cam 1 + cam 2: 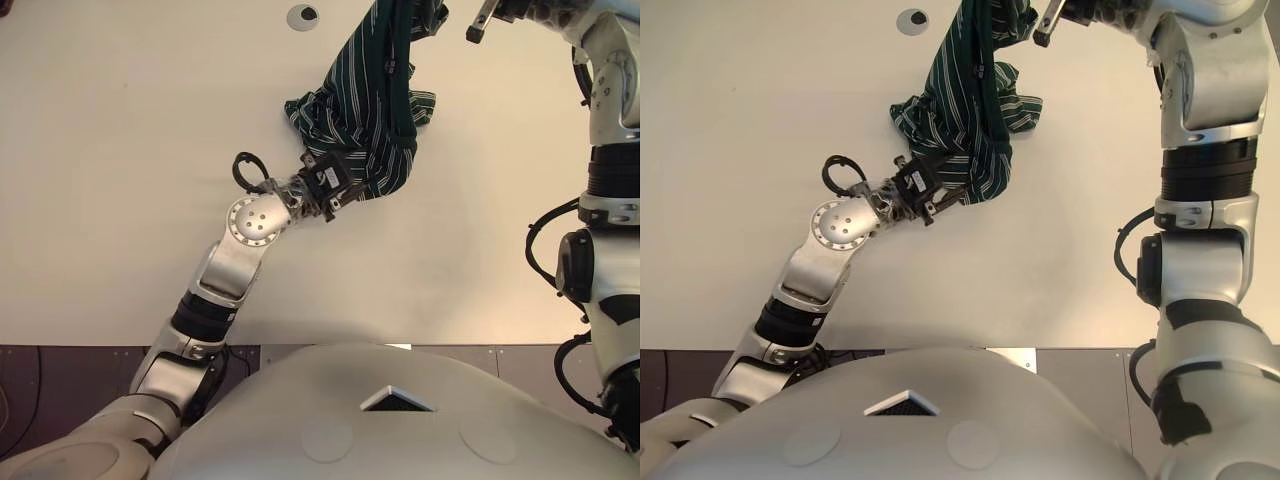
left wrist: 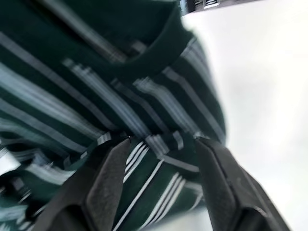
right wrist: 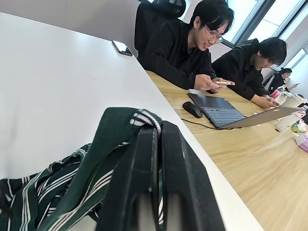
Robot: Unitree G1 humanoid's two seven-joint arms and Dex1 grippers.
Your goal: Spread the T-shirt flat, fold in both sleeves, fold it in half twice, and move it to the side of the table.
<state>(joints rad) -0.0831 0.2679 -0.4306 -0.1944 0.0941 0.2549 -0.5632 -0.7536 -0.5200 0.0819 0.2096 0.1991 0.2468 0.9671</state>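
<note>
Over table (image 1: 120, 150): right pincer (image 3: 159, 132) pinching lifted T-shirt (image 1: 365, 120); left pincer (image 2: 161, 144) spread at its lower fold.

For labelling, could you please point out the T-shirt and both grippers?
T-shirt (image 1: 365, 130): left eye view, striped middle.
Left gripper (image 2: 162, 144): left wrist view, between open fingertips.
Right gripper (image 3: 158, 127): right wrist view, between shut fingertips.
</note>
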